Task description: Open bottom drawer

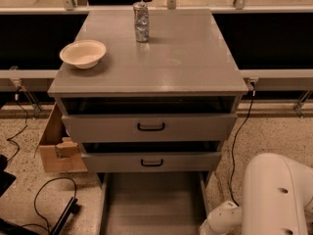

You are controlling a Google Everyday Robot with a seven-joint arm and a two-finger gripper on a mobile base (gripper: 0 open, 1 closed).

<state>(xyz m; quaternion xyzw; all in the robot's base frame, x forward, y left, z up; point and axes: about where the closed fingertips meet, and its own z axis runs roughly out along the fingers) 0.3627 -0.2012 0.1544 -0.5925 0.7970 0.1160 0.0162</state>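
Standing pulled well out beneath the two upper drawers, bottom drawer shows its grey tray. White arm sits lower right; gripper apparently beyond the bottom edge, state indeterminable.

No text, label or number can be read, neither on the can, the bowl nor the box. The gripper is out of view; only the arm shows, lower right.
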